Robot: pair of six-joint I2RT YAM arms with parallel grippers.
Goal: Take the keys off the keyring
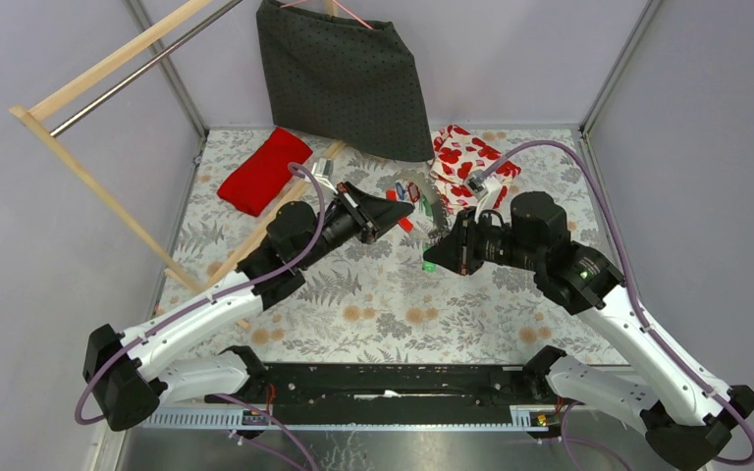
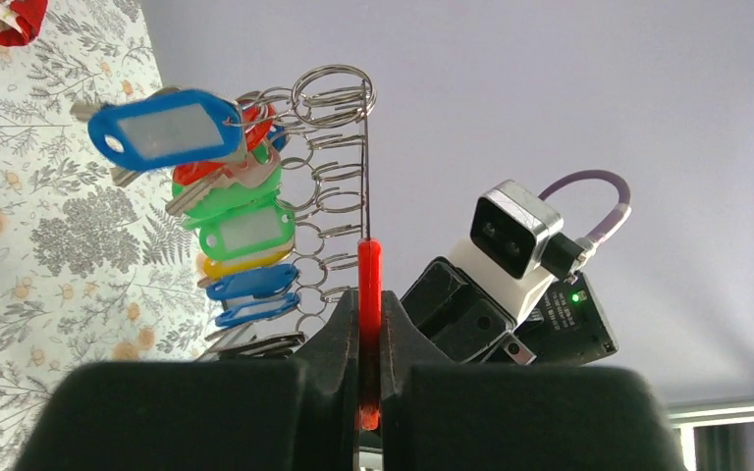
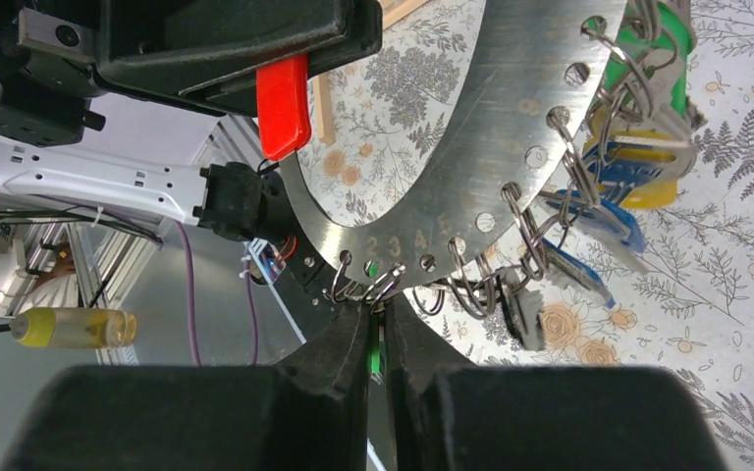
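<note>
Left wrist: left claw [image 2: 369, 388] clamped on keyring [image 2: 369, 280] red section; right claw [image 3: 378, 329] closed on, seemingly, green key [image 3: 374, 361]; other keys [image 2: 226, 196] dangling.

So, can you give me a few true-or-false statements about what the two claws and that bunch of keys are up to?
1. The left claw is clamped on the red section of the keyring. True.
2. The right claw is wide open. False: it is shut on a small green piece at the ring's edge.
3. All the keys are off the keyring. False: many hang from it on small wire loops.
4. One key has a blue head. True.
5. A red cloth lies on the table. True.
</note>
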